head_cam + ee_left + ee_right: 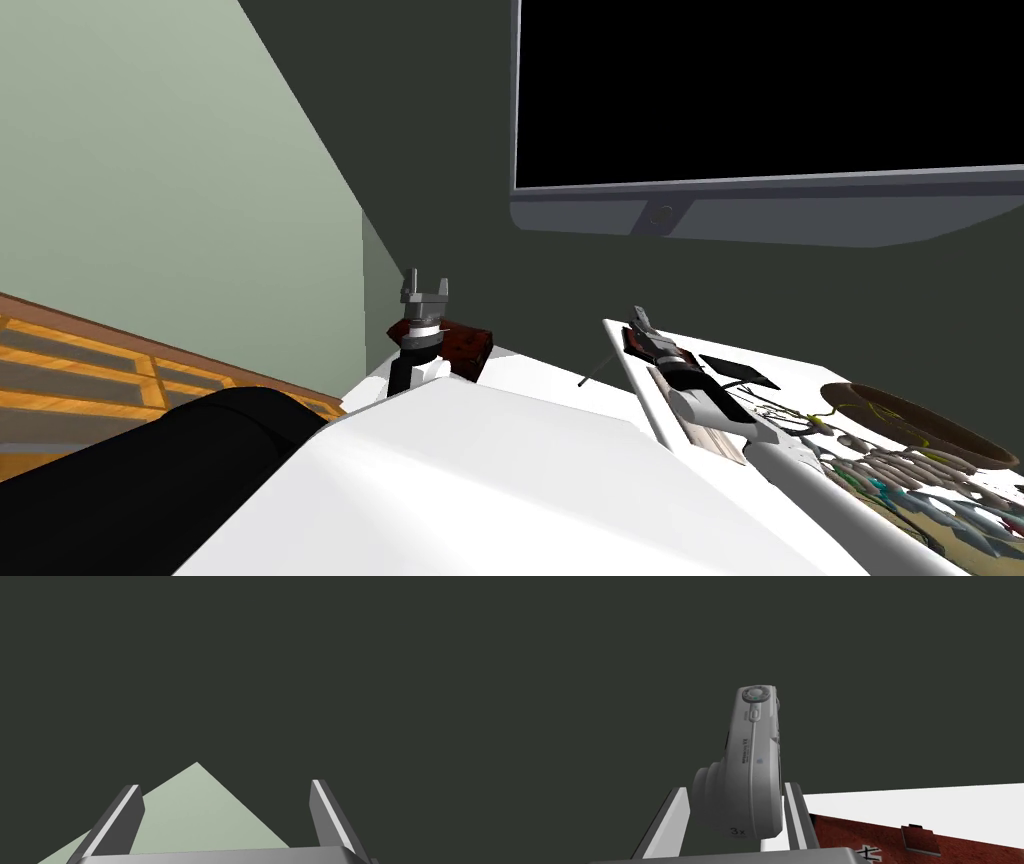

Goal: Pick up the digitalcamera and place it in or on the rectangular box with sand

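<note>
Right gripper (737, 796) pinching the grey digital camera (752, 761), lifted beside a red-brown surface (862, 831); left gripper (425, 290) spread, idle. Best hold it level, swing over the white-rimmed tray (632, 375), lower gently before releasing

- one digital camera (754, 766);
- two grippers, two fingers each: left gripper (225, 786), right gripper (736, 788);
- one black screen (760, 90);
- one brown bowl (920, 425);
- one white table (540, 370)
</note>
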